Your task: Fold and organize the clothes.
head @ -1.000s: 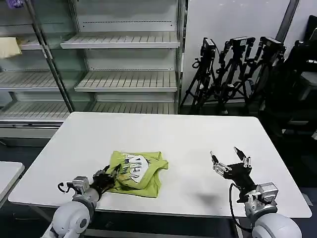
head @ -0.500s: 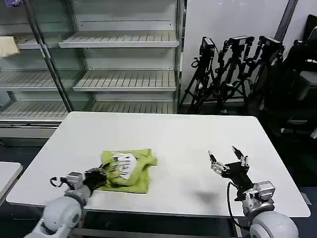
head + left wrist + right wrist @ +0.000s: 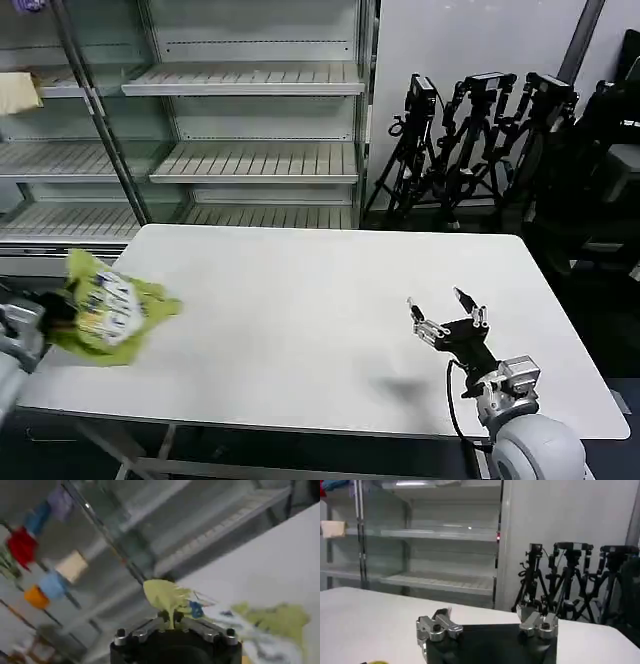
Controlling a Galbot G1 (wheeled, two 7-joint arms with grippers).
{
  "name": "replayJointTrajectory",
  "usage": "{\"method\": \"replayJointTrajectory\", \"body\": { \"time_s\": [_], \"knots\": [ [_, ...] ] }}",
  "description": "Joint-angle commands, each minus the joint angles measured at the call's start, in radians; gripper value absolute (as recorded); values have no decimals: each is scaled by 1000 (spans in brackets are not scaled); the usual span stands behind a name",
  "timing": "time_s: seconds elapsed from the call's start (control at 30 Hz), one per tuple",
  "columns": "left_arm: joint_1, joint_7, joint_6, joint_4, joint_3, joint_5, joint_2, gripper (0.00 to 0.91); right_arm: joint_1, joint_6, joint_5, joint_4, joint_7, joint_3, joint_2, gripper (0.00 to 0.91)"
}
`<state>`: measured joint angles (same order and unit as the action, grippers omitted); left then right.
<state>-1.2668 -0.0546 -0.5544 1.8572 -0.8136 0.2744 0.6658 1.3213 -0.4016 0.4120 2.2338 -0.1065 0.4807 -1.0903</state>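
Lime shirt (image 3: 108,308) carried from the table's (image 3: 330,300) front middle to its left edge, left gripper (image 3: 172,621) clamped on a fold, right gripper (image 3: 447,316) drifted slightly left, fingers spread.

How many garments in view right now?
Several: the shirt, bunched in the left gripper at the table's left edge, and others in the background. Right gripper open, holding nothing.

Lime yellow-green knit shirt (image 3: 108,311) bunched and motion-blurred at the white table's (image 3: 320,300) left edge, its folds unreadable, left gripper (image 3: 171,622) sharp in its wrist view, fingertips hidden in pinched fabric, arm cut off by the head view's edge.
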Motion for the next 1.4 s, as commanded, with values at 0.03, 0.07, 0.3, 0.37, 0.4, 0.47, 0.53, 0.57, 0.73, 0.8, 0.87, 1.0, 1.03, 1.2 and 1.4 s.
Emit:
{"method": "replayJointTrajectory", "body": {
  "time_s": [0.03, 0.07, 0.3, 0.37, 0.4, 0.47, 0.53, 0.57, 0.73, 0.8, 0.87, 1.0, 1.03, 1.2, 1.4],
  "knots": [
    [-93, -107, 49, 182, -97, -455, -68, 0, -23, 6, 0, -26, 1, -18, 2, 907],
    [-132, -98, 60, 230, -46, -507, 9, 0, -19, 6, -1, -26, 2, -17, 5, 907],
    [-198, 181, 103, 325, 469, -648, 326, 0, -3, 5, -8, -22, -1, 5, 6, 907],
    [-186, 275, 99, 322, 597, -597, 382, 0, 3, 4, -9, -19, -1, 13, 4, 907],
    [-171, 285, 87, 327, 638, -545, 416, 0, 7, 4, -9, -17, -1, 18, 4, 907],
    [-130, 369, 33, 343, 690, -396, 450, 10, 13, 3, -10, -13, -2, 28, 5, 907],
    [-70, 408, 23, 346, 697, -330, 481, 10, 19, 3, -9, -9, -1, 39, 5, 907],
    [-29, 423, 19, 340, 697, -260, 491, 10, 23, 3, -9, -8, -2, 44, 5, 907],
    [108, 559, -23, 312, 715, 131, 533, 10, 21, 1, -8, -7, 2, 66, 8, 907],
    [136, 614, -24, 299, 732, 243, 550, 20, 13, 1, -10, -8, 11, 75, 13, 907],
    [172, 629, -24, 280, 751, 332, 590, 20, -10, 0, -12, -17, 22, 84, 21, 907],
    [254, 710, -24, 195, 769, 400, 687, 20, -74, -3, -6, -59, 23, 95, 35, 907],
    [274, 727, -24, 178, 768, 404, 708, 20, -80, -3, -4, -64, 22, 96, 37, 907],
    [328, 767, -24, 113, 756, 405, 774, 20, -113, -5, 7, -103, 24, 111, 55, 907],
    [335, 771, -24, 98, 774, 408, 818, 20, -125, 3, 7, -126, 35, 115, 56, 907]
  ]
}}
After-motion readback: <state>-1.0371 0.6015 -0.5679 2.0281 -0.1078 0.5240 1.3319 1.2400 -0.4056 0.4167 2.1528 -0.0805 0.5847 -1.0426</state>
